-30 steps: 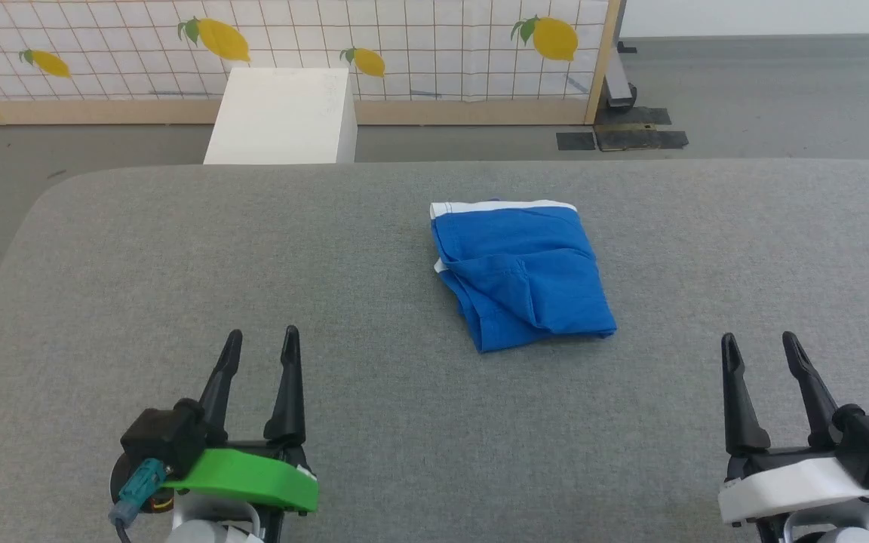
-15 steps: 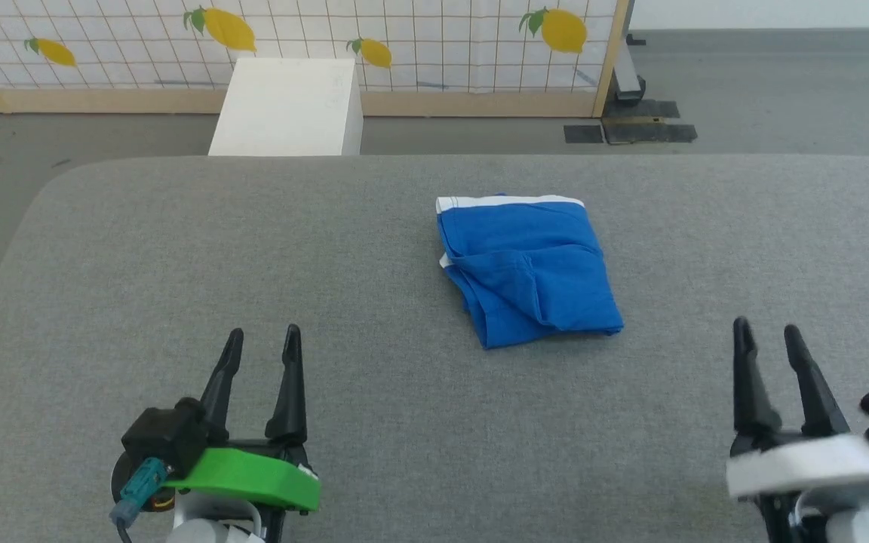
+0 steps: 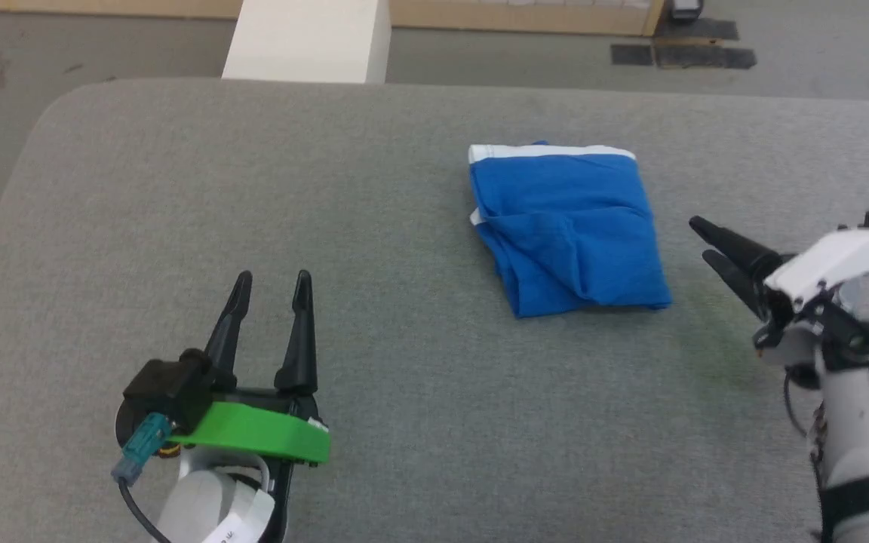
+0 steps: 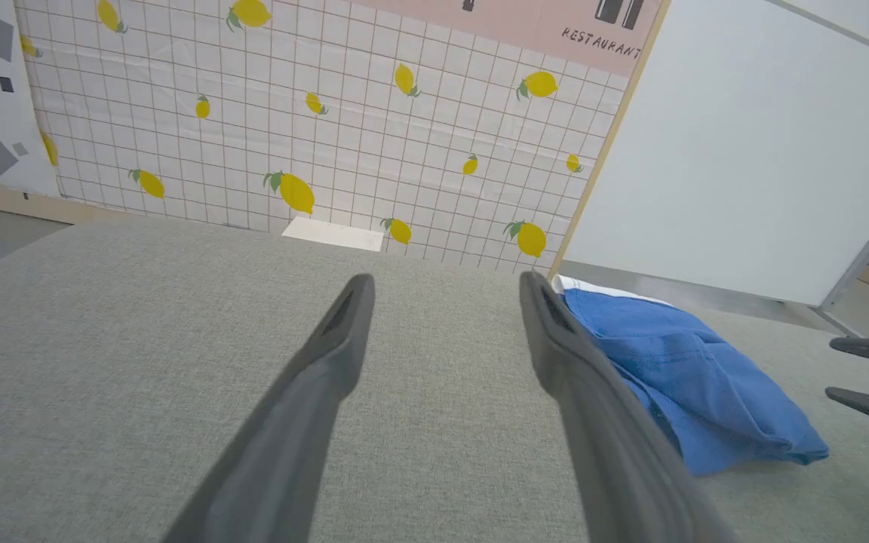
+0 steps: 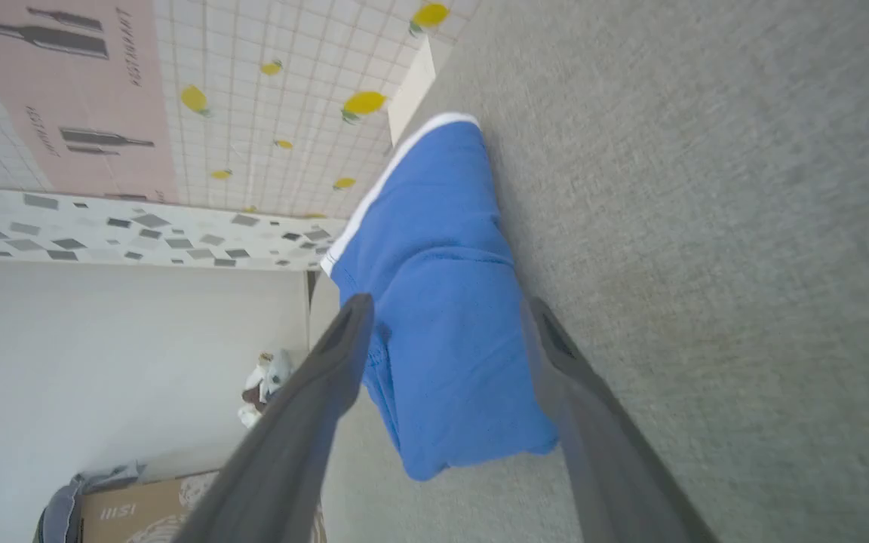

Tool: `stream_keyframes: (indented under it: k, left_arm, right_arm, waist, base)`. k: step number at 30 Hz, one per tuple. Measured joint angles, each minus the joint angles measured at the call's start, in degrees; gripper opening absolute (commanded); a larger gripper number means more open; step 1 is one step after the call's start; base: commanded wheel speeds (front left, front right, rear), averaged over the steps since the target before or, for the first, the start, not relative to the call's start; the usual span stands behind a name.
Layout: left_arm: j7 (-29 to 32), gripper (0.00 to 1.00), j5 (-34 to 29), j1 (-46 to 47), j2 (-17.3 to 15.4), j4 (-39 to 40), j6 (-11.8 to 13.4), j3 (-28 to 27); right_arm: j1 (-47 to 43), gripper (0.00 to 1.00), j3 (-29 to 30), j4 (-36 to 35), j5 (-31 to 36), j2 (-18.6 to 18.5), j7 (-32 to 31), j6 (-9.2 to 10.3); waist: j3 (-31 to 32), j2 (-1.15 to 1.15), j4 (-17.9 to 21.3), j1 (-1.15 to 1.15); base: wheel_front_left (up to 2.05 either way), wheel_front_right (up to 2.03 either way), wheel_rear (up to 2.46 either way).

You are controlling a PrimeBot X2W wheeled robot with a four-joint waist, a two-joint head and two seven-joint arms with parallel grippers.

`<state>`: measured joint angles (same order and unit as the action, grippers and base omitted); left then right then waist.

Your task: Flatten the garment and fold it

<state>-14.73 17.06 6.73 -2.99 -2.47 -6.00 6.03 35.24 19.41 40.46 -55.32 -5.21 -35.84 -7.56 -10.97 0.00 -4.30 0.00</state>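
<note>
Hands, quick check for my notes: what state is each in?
Left hand: open, holding nothing.
Right hand: open, holding nothing, pointed toward the garment.

A white box (image 3: 306, 38) stands beyond the grey fabric table (image 3: 253, 188), before a lemon-printed grid screen (image 4: 344, 128).

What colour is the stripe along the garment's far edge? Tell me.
The stripe is white, on a bright blue garment; clearest in the head view.
</note>
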Motion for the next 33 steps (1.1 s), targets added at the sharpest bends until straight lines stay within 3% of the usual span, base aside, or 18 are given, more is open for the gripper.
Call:
stream_keyframes:
  k: [7,13,17,18,19,20,21,28,33]
  left_arm:
    - [0.0,1.0,0.2,2.0,0.0,0.5,0.0,0.9]
    - [0.0,1.0,0.6,3.5,0.0,1.0,0.1,2.1]
    - [0.0,1.0,0.6,3.9,0.0,1.5,0.3,2.4]
    - [0.0,1.0,0.6,3.9,0.0,1.5,0.3,2.4]
    - [0.0,1.0,0.7,3.9,0.0,1.5,0.3,2.4]
    - [0.0,1.0,0.7,3.9,0.0,1.5,0.4,2.4]
    - [0.0,1.0,0.7,3.9,0.0,1.5,0.5,2.4]
    - [0.0,1.0,0.7,3.8,0.0,1.6,0.8,2.0]
    - [0.0,1.0,0.3,3.7,0.0,2.0,0.8,1.2]
  right_arm:
    - [11.9,1.0,2.9,12.2,8.7,-2.7,-12.5,0.0]
    - [16.6,1.0,4.7,17.4,17.0,-4.3,-15.8,0.0]
    - [18.7,1.0,5.5,18.3,20.2,-3.4,-17.9,0.0]
    - [19.2,0.93,5.6,18.2,20.6,-3.0,-18.7,0.0]
    - [19.4,0.47,5.6,18.1,20.7,-2.6,-19.3,0.0]
    - [19.6,0.27,5.7,17.7,21.1,-2.0,-19.9,0.0]
    - [19.6,0.0,5.6,17.2,21.4,-1.6,-20.3,0.0]
    - [17.8,0.0,4.9,10.8,24.2,0.1,-21.4,0.0]
    - [14.3,0.0,-2.3,2.0,27.8,0.6,-23.0,0.0]
  waist:
    - [-3.0,0.0,-3.1,0.01]
    - [-5.2,0.0,-6.0,0.01]
    - [-6.6,0.0,-7.6,0.01]
    - [-6.9,0.0,-7.9,0.01]
    - [-7.1,0.0,-8.2,0.01]
    - [-7.4,0.0,-8.4,0.01]
    - [-7.5,0.0,-8.7,0.01]
    - [-7.3,0.0,-8.3,0.01]
    - [-6.8,0.0,-6.1,0.01]
  base:
    - [0.0,0.0,0.0]
    - [0.0,0.0,0.0]
    - [0.0,0.0,0.0]
    - [0.0,0.0,0.0]
    - [0.0,0.0,0.0]
    - [0.0,0.0,0.0]
    - [0.0,0.0,0.0]
    - [0.0,0.0,0.0]
    - [0.0,0.0,0.0]
